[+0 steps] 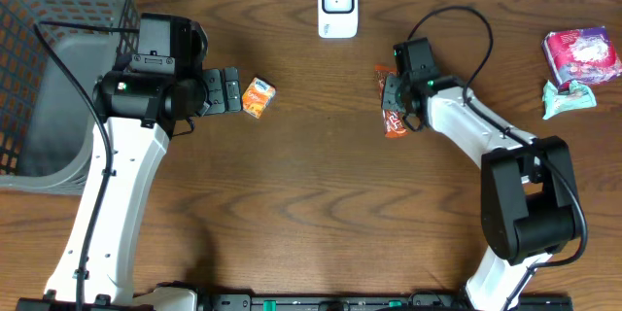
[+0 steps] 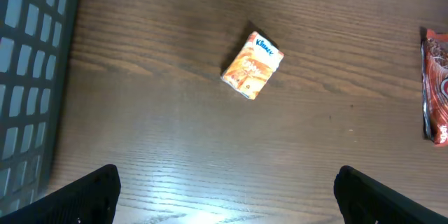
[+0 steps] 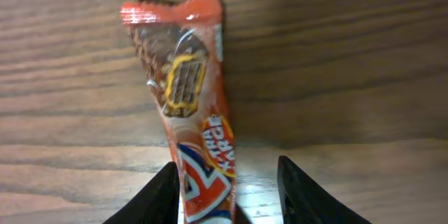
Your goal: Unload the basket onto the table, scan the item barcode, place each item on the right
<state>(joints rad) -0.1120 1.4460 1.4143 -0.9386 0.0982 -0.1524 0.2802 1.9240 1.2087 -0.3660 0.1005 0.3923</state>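
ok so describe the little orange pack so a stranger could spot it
From the grey basket at the table's left edge, move right past the left gripper. The orange pack lies on the wood just beyond its open jaws, untouched. It is short and boxy, unlike the long red wrapper at the right gripper.

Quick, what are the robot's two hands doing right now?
Left gripper: open, holding nothing.
Right gripper: open, straddling the candy bar, not clamped on it.
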